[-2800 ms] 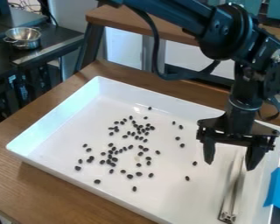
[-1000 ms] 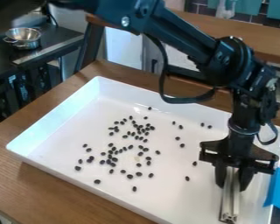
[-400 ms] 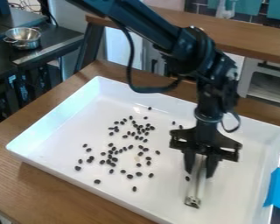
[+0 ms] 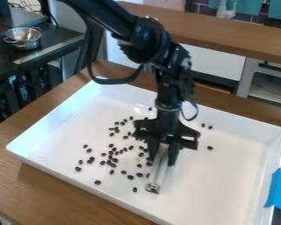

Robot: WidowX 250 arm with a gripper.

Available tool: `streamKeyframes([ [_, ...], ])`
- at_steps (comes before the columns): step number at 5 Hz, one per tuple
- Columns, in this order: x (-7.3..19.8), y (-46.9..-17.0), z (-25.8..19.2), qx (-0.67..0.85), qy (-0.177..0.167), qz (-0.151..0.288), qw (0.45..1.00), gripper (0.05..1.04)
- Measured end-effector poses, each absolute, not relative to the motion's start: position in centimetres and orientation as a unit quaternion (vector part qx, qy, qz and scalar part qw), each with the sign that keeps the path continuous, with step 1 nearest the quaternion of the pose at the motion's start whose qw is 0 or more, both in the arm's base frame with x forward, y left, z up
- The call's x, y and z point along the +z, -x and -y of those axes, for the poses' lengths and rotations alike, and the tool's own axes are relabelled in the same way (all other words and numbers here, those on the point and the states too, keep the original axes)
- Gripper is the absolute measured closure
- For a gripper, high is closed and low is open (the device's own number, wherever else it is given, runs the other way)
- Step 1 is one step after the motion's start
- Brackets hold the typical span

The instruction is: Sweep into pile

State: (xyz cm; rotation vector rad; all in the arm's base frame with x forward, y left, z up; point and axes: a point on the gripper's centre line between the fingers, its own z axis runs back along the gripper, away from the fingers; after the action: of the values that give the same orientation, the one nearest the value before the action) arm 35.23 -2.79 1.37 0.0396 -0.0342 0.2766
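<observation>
My gripper [image 4: 163, 156] hangs over the middle of the white tray [image 4: 225, 180], shut on a light metallic bar [image 4: 158, 172]. The bar slants down from between the fingers toward the tray's front, its lower end on or close to the tray floor. Dark beans [image 4: 112, 154] lie scattered just left of the bar, in a loose cluster toward the tray's middle left. Some are partly hidden behind the gripper. Right of the gripper, a few loose beans [image 4: 207, 126] lie near the back wall and one bean [image 4: 210, 148] lies farther forward.
Wooden table [image 4: 66, 193] surrounds the tray, whose raised walls enclose the work area. Blue tape [image 4: 279, 191] is at the tray's right edge. A metal pot [image 4: 23, 38] stands on a dark counter at the back left.
My gripper came down onto the bar, closed on it and moved left across the tray with it. Beans formerly right of the cluster are no longer at their earlier spots.
</observation>
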Motion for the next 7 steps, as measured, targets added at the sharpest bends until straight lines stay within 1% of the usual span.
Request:
streamKeyframes([
  [1, 1.4, -34.2, -0.2, 0.130, -0.019, 0.013, 0.991, 0.703],
  [2, 1.4, -33.0, -3.7, 0.130, -0.021, 0.018, 0.991, 0.703],
  [5, 2.1, -31.2, -12.9, 0.141, -0.029, 0.031, 0.989, 0.703],
  [6, 3.0, -31.1, -12.6, 0.137, -0.008, 0.034, 0.990, 0.703],
  [7, 4.4, -32.8, -9.9, 0.148, 0.032, 0.051, 0.987, 0.703],
])
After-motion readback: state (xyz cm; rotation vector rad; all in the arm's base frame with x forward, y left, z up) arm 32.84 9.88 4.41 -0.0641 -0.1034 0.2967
